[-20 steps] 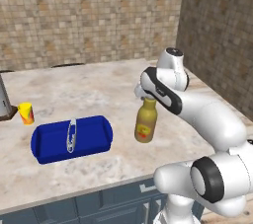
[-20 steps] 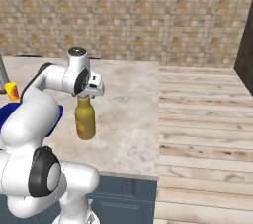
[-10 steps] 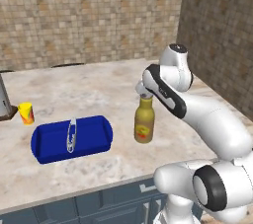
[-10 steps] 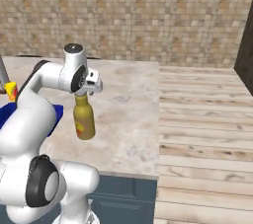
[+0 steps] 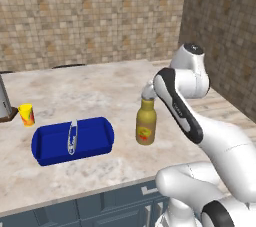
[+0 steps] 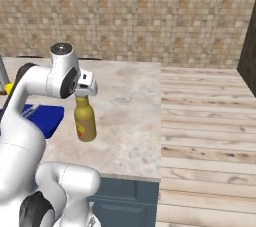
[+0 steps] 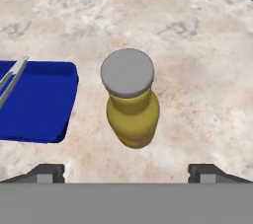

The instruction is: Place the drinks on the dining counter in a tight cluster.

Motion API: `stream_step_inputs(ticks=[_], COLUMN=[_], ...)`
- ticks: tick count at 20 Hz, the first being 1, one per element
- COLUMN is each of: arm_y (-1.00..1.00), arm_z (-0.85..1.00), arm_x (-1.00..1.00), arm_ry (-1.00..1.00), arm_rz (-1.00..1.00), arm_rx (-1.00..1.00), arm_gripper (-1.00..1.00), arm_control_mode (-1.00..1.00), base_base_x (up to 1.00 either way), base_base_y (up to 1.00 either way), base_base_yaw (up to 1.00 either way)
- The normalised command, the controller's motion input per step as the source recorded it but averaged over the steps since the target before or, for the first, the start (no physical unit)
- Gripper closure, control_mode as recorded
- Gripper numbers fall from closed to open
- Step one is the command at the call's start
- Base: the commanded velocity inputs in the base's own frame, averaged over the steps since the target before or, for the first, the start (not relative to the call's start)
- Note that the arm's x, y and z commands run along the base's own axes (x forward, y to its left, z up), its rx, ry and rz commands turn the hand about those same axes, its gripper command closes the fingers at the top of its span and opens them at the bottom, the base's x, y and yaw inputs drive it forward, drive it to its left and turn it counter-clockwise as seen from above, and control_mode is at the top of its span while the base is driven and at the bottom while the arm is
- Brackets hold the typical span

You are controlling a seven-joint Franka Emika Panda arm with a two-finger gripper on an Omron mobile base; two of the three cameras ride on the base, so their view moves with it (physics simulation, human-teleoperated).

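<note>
Mustard-yellow bottle point(image 5: 146, 127) with grey cap point(image 7: 127, 72), yellow-red label, upright on beige marble dining counter point(image 5: 100, 96); directly under gripper point(image 7: 126, 172), cap just below the fingertips point(image 7: 47, 173), centred between them in hand view; no contact visible between tips and bottle. Gripper jaws spread wide, nothing held; tips well apart on either side of the cap line. In left base view gripper point(image 5: 149, 91) sits right above the bottle neck; in right base view gripper point(image 6: 86, 89) likewise over the bottle point(image 6: 85, 119), hand pointing down.

Blue tray point(image 5: 72, 140) to the left of the hand, near the bottle but apart; same tray point(image 7: 34, 100) at left of hand view, beside the bottle, gap of bare marble between. Metal tongs point(image 5: 72, 135) lying in the tray, one end point(image 7: 12, 79) seen at hand view's left edge. Small yellow cup point(image 5: 27, 114) farther left beyond the tray, well apart from hand and bottle. Grey metal object point(image 5: 4, 102) at far left edge, cut off, can't tell what. Dark blue cabinet base point(image 5: 100, 206) under the counter edge, near side. Tiled wall point(image 5: 95, 16) behind the counter; wood floor point(image 6: 205, 121) off to the right of the hand.
</note>
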Motion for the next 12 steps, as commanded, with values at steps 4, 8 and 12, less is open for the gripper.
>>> stream_step_inputs(ticks=[4, 8, 12], arm_y=[-0.05, -0.04, -0.06], arm_z=[0.18, 0.08, 0.12], arm_x=[-0.99, -0.99, -0.89], arm_ry=[-0.11, 0.00, 0.06], arm_rz=[0.00, 0.00, -0.01], arm_rx=[0.00, 0.00, -0.02], arm_gripper=[-1.00, -1.00, -1.00], arm_control_mode=[-1.00, -1.00, -1.00], base_base_x=[0.00, 0.00, 0.00], base_base_y=[0.00, 0.00, 0.00], base_base_yaw=[0.00, 0.00, 0.00])
